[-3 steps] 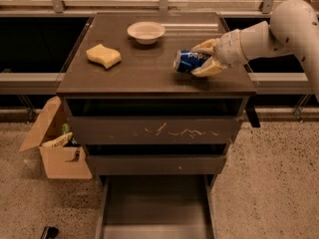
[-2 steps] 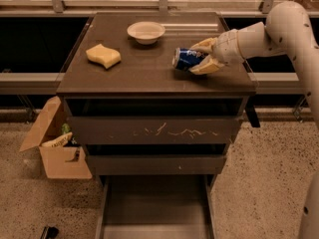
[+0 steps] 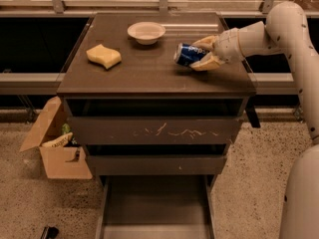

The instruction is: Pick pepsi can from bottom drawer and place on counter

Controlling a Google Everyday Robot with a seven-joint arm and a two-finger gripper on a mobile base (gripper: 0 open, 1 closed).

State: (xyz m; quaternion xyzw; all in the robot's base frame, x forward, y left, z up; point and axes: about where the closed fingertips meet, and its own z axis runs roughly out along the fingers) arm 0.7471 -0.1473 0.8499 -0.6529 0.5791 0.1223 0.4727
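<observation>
Cardboard box far left of claw and well below it, on floor against cabinet, flaps open, a few items inside. Yellow sponge left of claw on counter, well apart. White bowl nearer, left and slightly behind. Claw itself over counter's right part, opening around pepsi can, one finger above, one beneath. Can on its side, silver end pointing left; touching counter or not, cannot tell. Below claw and a little left: scratched upper drawer, middle drawer, then bottom drawer pulled furthest out. Right of claw, pale arm bending down along right edge.
</observation>
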